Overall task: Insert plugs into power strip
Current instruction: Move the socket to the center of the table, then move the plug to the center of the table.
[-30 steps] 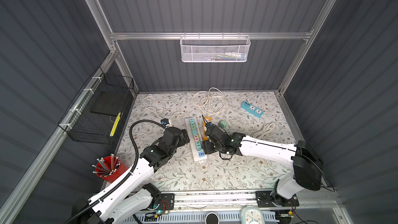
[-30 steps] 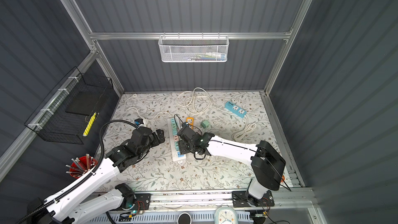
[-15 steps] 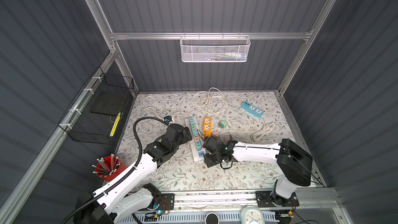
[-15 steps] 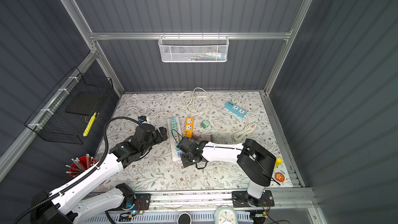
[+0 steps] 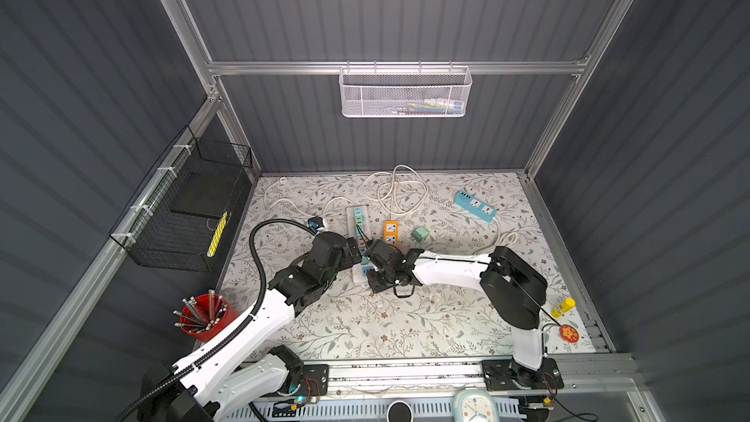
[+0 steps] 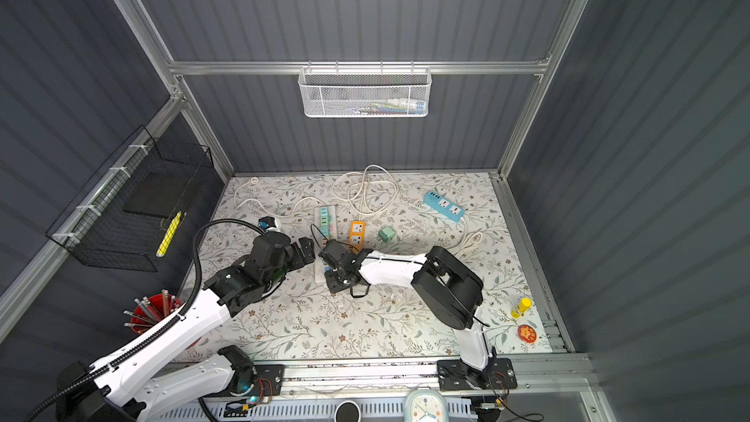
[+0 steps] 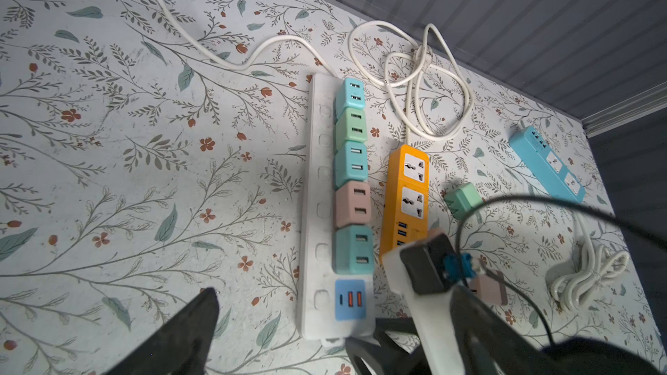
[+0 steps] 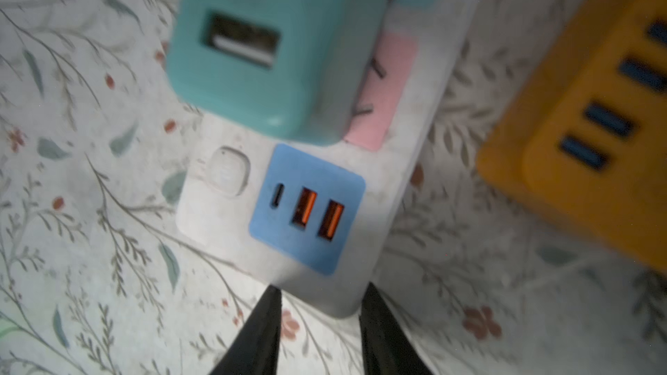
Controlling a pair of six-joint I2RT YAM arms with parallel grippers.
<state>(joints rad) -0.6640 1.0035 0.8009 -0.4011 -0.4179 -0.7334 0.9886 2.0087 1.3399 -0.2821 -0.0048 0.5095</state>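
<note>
The white power strip (image 5: 351,213) (image 7: 317,174) lies on the floral mat with several teal, green and pink plugs (image 7: 352,160) standing in a row in it. The last teal plug (image 8: 267,41) sits beside the blue USB panel (image 8: 306,207). My right gripper (image 8: 319,290) (image 5: 375,282) is down at the strip's near end, pushing the strip back, open by a narrow gap and holding nothing. On the strip's left side, my left gripper (image 7: 334,304) (image 5: 352,252) is wide open and empty. A loose green plug (image 5: 420,233) (image 7: 463,200) and a loose pink plug (image 7: 487,286) lie right of the strip.
An orange strip (image 5: 391,233) lies close beside the white one, a blue strip (image 5: 475,205) at the back right, coiled white cords (image 5: 391,192) behind. A red pencil cup (image 5: 203,314) stands front left. A yellow glue stick (image 5: 562,307) and red disc (image 5: 568,332) lie front right.
My right gripper has drawn back from the row of plugs to the strip's near end, and its jaws have narrowed. The left arm has barely moved, still open.
</note>
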